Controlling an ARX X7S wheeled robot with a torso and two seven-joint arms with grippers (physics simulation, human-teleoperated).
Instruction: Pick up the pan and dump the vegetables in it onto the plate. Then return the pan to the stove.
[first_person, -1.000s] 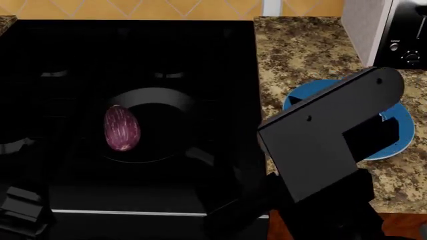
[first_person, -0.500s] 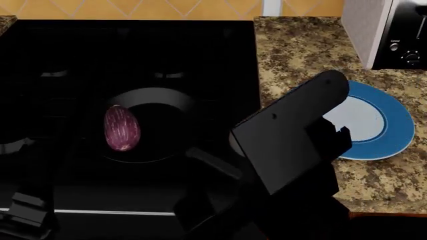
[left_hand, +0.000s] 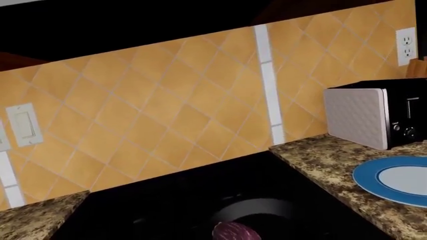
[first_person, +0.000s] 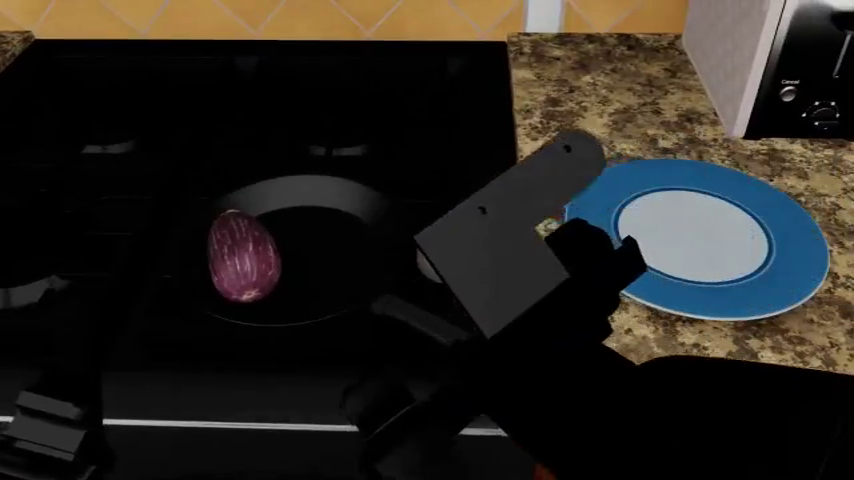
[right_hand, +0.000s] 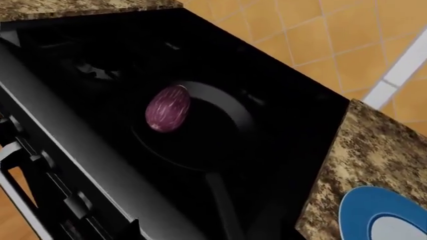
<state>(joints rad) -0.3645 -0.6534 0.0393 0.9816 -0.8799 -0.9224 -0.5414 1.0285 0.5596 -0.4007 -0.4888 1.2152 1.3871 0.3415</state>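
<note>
The black pan (first_person: 314, 200) sits on the stove (first_person: 267, 100) with the purple eggplant (first_person: 244, 257) lying at its left side. Its handle (first_person: 424, 327) points to the front right. The blue-rimmed plate (first_person: 787, 240) lies on the counter to the right of the stove. My right arm's flat black plate (first_person: 507, 240) hangs over the stove's right edge, just above the handle; its jaws are lost in the dark. The right wrist view shows the pan (right_hand: 220, 107), eggplant (right_hand: 167, 107), handle (right_hand: 223, 202) and plate (right_hand: 367, 212). Only a dark part of my left arm (first_person: 47, 420) shows at the front left.
A granite counter (first_person: 614, 100) runs to the right of the stove, with a toaster (first_person: 787, 60) at its back right. The stove has a silver front edge (first_person: 240, 424) and knobs (right_hand: 40, 160). The left wrist view shows the tiled wall (left_hand: 167, 100), toaster (left_hand: 373, 115) and plate (left_hand: 363, 175).
My right arm has swung left from above the plate to over the stove's right edge by the pan handle, uncovering the plate. The pan and eggplant have not moved.
</note>
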